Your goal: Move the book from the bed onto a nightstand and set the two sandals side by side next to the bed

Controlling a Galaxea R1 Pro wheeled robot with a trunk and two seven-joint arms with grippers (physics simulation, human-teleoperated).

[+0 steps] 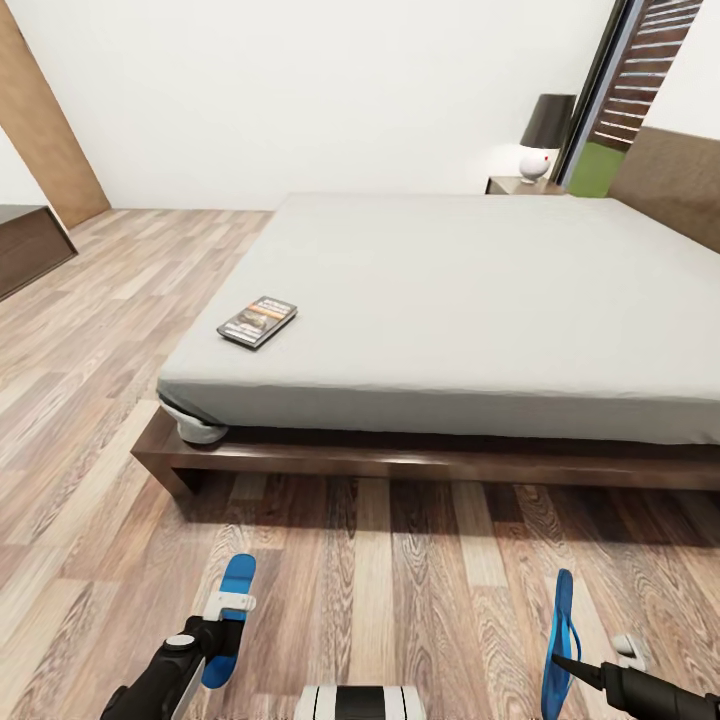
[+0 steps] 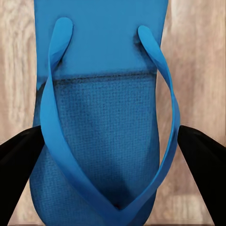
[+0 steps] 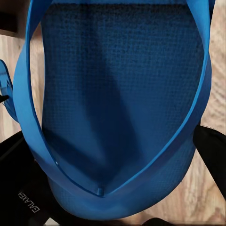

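— Where the wooden floor [image 1: 400, 590] runs along the side of the bed [image 1: 450, 300], what is each arm doing?

— The left gripper [image 1: 222, 625] is at one blue sandal [image 1: 228, 620], low over the planks. In the left wrist view its two dark fingers [image 2: 19, 160] stand on either side of that sandal [image 2: 103, 117], right against its edges, so it looks pinched across the width.

— And the other one?

— The right gripper [image 1: 580, 668] has the second sandal [image 1: 556, 645] up on its edge, well apart from the first. In the right wrist view the sole [image 3: 117, 108] sits between the dark fingers [image 3: 212, 150], which press close on both sides.

— Where is the book?

— The book [image 1: 258, 321] lies flat on the grey mattress near the corner closest to the left arm, apart from both grippers.

— Any nightstand?

— One nightstand [image 1: 520, 186] stands at the far side of the bed by the headboard [image 1: 670, 185], with a dark-shaded lamp [image 1: 545, 135] on it.
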